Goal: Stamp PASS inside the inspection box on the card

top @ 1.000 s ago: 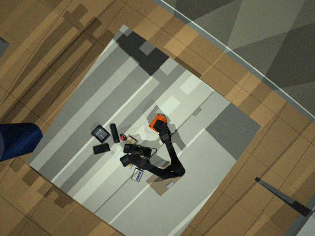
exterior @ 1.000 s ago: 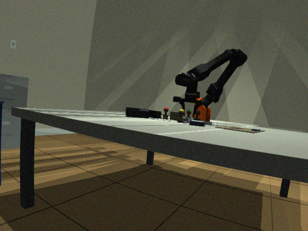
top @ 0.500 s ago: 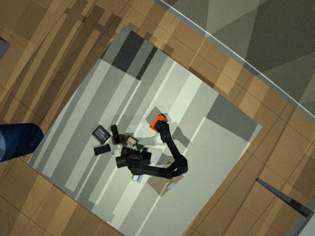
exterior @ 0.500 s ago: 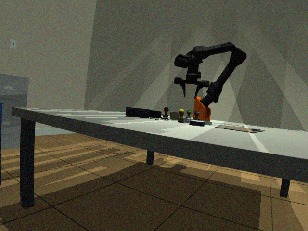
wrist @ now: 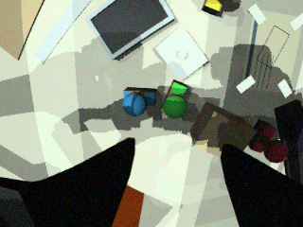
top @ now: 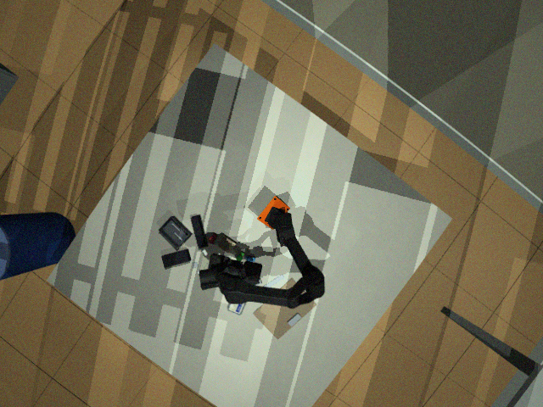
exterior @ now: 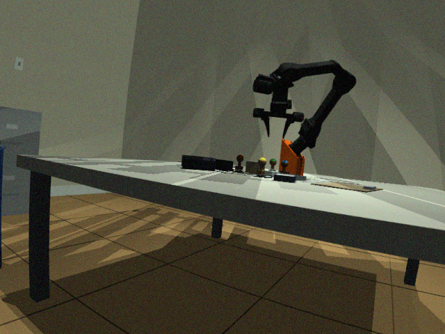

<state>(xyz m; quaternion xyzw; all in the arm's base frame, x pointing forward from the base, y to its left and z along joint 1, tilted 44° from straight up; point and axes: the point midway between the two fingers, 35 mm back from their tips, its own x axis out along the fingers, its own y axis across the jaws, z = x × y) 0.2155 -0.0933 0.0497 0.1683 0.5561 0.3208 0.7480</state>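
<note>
My gripper (exterior: pixel 276 137) (wrist: pixel 178 148) is open and empty, high above the bench. The green stamp (top: pixel 240 255) (exterior: pixel 272 163) (wrist: pixel 175 105) stands upright below and ahead of it, beside the blue stamp (top: pixel 250 259) (exterior: pixel 284 164) (wrist: pixel 134 103). The red stamp (top: pixel 212 237) (exterior: pixel 239 158) (wrist: pixel 276 150) and the yellow stamp (exterior: pixel 262 162) (wrist: pixel 213 6) stand apart from them. The dark ink pad (exterior: pixel 284 177) (wrist: pixel 130 24) has a pale rim. The taped card (wrist: pixel 294 57) lies at the wrist view's upper right, partly shadowed, with thin dark lines. Stamp wording and any print cannot be read.
A white square (wrist: pixel 191 60) lies between pad and green stamp. A brown block (wrist: pixel 227 128) stands between green and red stamps. Black blocks (top: pixel 198 231) (top: pixel 176 258) and a dark tray (top: pixel 175 231) lie farther out. Brown cardboard (top: pixel 270 314) (exterior: pixel 341 186) lies beyond the pad.
</note>
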